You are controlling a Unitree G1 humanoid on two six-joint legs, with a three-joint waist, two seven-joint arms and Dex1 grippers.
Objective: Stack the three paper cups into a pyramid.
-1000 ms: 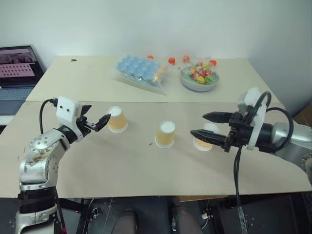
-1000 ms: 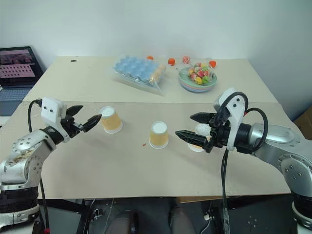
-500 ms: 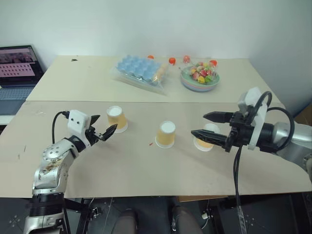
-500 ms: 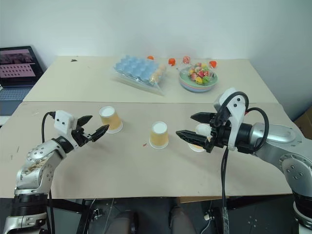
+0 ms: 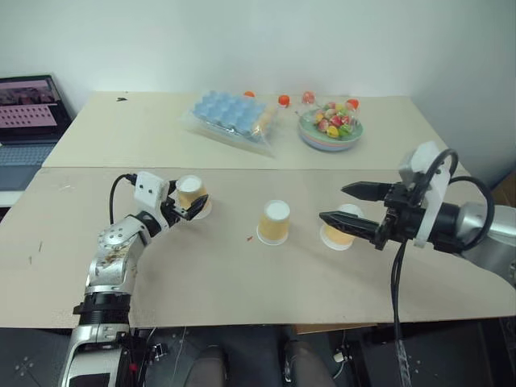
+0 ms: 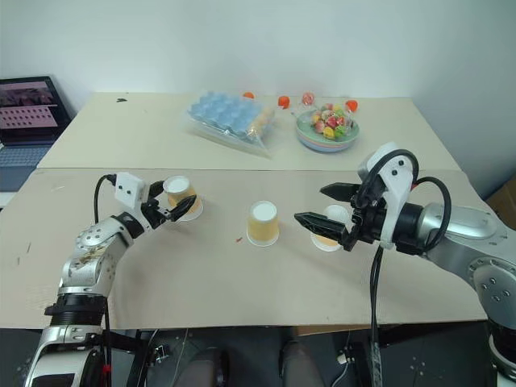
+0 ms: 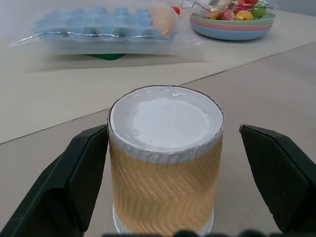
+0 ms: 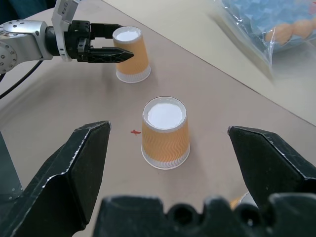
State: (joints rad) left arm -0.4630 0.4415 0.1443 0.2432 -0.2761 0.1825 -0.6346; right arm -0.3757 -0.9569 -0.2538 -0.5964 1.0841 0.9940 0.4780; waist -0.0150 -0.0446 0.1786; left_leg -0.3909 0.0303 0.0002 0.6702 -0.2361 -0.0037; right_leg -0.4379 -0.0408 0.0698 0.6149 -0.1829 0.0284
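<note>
Cups stand upside down in a loose row on the tan table (image 5: 242, 274), none stacked: the left cup (image 5: 192, 196), the middle cup (image 5: 274, 222) and the right cup (image 5: 339, 226), each apart from the others. In the head views the left gripper (image 5: 192, 208) is spread wide around the left cup, one finger on each side, with no squeeze visible. The right gripper (image 5: 343, 205) is also wide, its two black fingers hovering well above the right cup, not touching it. Farther back on the table lie a blue tray (image 5: 230, 113) in a clear bag and a bowl (image 5: 330, 129) of coloured sweets, and a laptop (image 5: 28, 109) sits off the table's left edge. In the left wrist view the left cup (image 7: 165, 158) stands inverted, white base up, between the two dark fingers (image 7: 74, 182); the near finger is just beside its wall and the other stands off with a clear gap. The tray (image 7: 103, 27) and bowl (image 7: 232, 24) show behind. In the right wrist view the middle cup (image 8: 165, 133) stands between the spread fingers (image 8: 69, 173) but beyond them, and past it the left gripper (image 8: 111, 42) brackets the left cup (image 8: 131, 54).
</note>
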